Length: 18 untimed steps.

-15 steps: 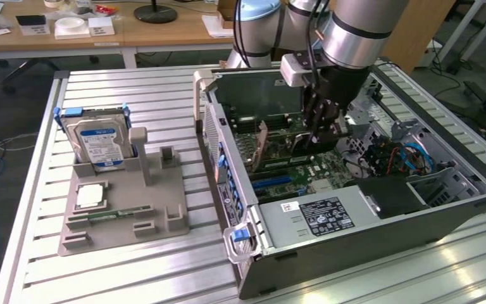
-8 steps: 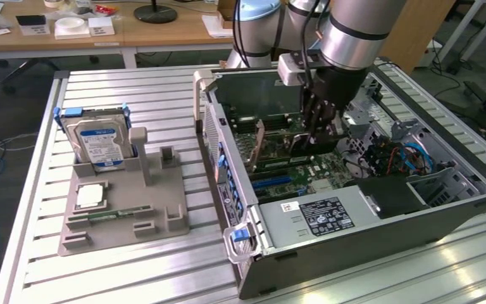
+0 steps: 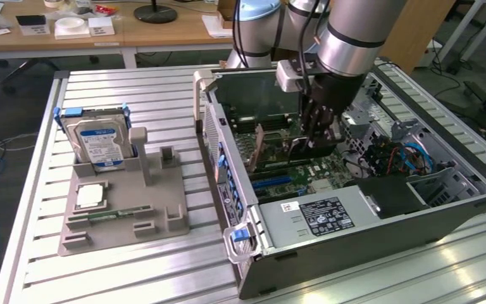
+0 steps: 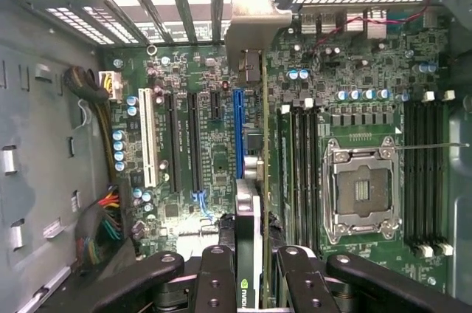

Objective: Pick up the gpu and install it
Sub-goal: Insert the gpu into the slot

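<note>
Pincer [image 3: 319, 136] down inside the open computer case [image 3: 344, 234], pinching the gpu [image 3: 304, 152] by its two flat faces. Wrist view: black fingers [image 4: 217, 269] on either side of the card, pincer [image 4: 251, 258] clamped on it. The gpu [image 4: 249, 210] is seen edge-on and stands upright over the motherboard [image 4: 199, 128]. Its silver bracket [image 4: 254, 29] is at the far end, up against the case's rear slot openings. The card edge runs just beside the long blue slot [image 4: 238, 132], between that slot and the memory slots [image 4: 302, 173]. Cannot tell whether the card edge is in a slot or only above it. Empty CPU socket [image 4: 361, 187] lies further along the board, past the memory slots.

Exterior view: case lies on its side on the ribbed metal tabletop [image 3: 142, 278], open side up. On the exterior view's left, well apart from the case, a gray fixture tray [image 3: 116, 231] holds a hard drive [image 3: 99, 142] standing upright with its blue-white label facing out. A narrow memory stick [image 3: 112, 214] stands on its long edge in the tray.
</note>
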{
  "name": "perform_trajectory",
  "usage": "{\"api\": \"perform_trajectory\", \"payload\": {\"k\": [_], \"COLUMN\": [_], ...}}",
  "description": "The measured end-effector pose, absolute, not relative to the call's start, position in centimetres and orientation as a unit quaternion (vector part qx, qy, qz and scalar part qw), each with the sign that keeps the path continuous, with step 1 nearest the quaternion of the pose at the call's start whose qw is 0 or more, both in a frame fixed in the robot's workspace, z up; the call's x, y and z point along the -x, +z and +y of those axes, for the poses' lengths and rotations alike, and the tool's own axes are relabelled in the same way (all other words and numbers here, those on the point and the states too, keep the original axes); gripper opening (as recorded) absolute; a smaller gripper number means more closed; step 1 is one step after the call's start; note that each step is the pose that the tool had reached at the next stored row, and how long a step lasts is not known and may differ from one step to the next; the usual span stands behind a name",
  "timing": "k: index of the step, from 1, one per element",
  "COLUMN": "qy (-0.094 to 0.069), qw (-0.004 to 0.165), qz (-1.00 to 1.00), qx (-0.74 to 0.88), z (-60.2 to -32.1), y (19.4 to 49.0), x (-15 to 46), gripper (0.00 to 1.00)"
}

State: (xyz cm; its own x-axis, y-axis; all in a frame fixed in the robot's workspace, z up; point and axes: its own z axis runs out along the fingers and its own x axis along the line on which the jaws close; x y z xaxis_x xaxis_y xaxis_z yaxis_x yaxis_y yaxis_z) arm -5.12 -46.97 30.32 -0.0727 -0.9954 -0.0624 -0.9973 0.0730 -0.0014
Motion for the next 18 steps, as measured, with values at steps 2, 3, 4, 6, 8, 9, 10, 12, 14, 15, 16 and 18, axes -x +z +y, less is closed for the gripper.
{"api": "perform_trajectory", "payload": {"k": [2, 3, 4, 6, 8, 9, 10, 12, 14, 15, 16, 18], "qy": [0.021, 0.021, 0.021, 0.021, 0.021, 0.021, 0.021, 0.021, 0.021, 0.021, 0.021, 0.021], "qw": [0.023, 0.023, 0.023, 0.023, 0.023, 0.023, 0.023, 0.023, 0.023, 0.023, 0.023, 0.023], "qz": [0.731, 0.731, 0.729, 0.724, 0.719, 0.719, 0.719, 0.719, 0.719, 0.719, 0.719, 0.719], "qx": [0.681, 0.682, 0.684, 0.689, 0.694, 0.694, 0.694, 0.694, 0.694, 0.694, 0.694, 0.694], "z": [-47.0, -47.0, -47.0, -47.0, -47.0, -47.0, -47.0, -47.0, -47.0, -47.0, -47.0, -47.0], "y": [30.0, 29.8, 29.7, 29.6, 29.6, 29.6, 29.5, 29.4, 29.2, 29.0, 28.9, 28.6], "x": [5.1, 5.1, 5.1, 5.1, 5.1, 5.1, 5.2, 5.4, 5.6, 5.7, 5.8, 5.9], "gripper": [0.27, 0.27, 0.27, 0.27, 0.27, 0.27, 0.27, 0.27, 0.27, 0.27, 0.27, 0.27]}}
